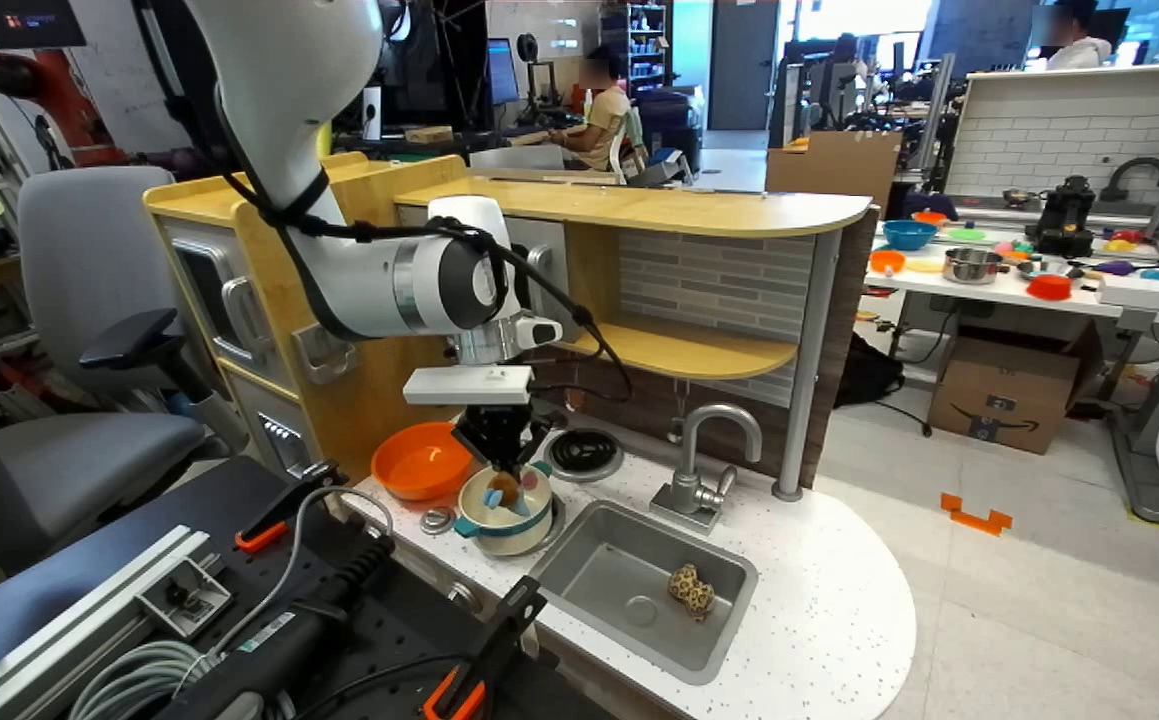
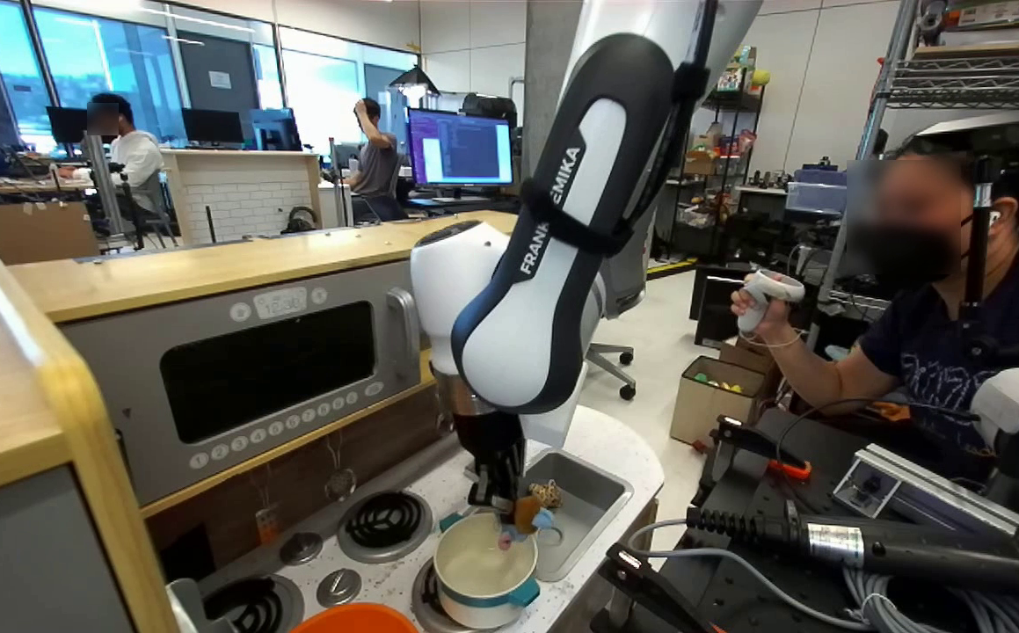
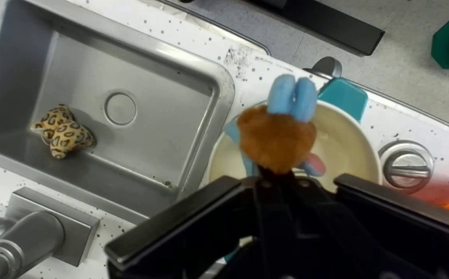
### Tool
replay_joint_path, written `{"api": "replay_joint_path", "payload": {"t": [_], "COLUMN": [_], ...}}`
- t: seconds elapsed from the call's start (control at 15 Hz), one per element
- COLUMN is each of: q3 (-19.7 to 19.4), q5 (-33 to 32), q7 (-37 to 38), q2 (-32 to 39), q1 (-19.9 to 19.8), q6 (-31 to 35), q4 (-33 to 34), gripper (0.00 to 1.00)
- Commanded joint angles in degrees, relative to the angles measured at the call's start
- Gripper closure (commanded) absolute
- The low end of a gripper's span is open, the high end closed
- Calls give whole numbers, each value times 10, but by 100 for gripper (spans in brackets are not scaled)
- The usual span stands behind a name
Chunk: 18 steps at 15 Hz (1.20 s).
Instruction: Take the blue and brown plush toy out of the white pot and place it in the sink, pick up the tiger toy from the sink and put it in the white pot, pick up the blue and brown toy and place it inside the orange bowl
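A cardboard box [image 1: 994, 385] stood on the floor [image 1: 1039, 600] beyond the speckled white counter [image 1: 839, 590], where an arched tap [image 1: 687, 455] rose beside the sink [image 1: 599, 560] holding the tiger toy [image 1: 691, 591]. The orange bowl [image 1: 423, 460] sat beside the white pot [image 2: 469, 567], over which the gripper [image 3: 280, 175] was clenched on the blue and brown plush toy [image 3: 278, 135].

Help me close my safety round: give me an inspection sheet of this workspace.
Surface: white speckled counter, dark scuffs at the edge near the sink.
Job's things: tiger toy in the sink; white pot on a burner beside the orange bowl; blue and brown plush toy held over the white pot.
Clutter: clamps and a metal profile on the dark table.
Hand: closed, gripping the blue and brown plush toy.
Cables: black cable strapped to the arm; coiled grey cable on the dark table.
Surroundings: person by the dark table, grey office chair.
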Motion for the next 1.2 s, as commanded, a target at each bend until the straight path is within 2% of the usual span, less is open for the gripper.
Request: {"api": "replay_joint_path", "payload": {"t": [0.0, 0.33, 0.6, 0.87, 1.13], "q3": [20, 36, 32, 6, -1], "q5": [6, 21, 52, 54, 54], "q7": [-29, -58, -89, -83, -81], "q2": [-85, -165, -186, -142, -89], "q1": [-36, -82, -129, -150, -161], "q6": [24, 42, 15, 0, 5], "q4": [-94, -170, -187, -141, -96], "gripper": [99, 99, 99, 99, 99]}}
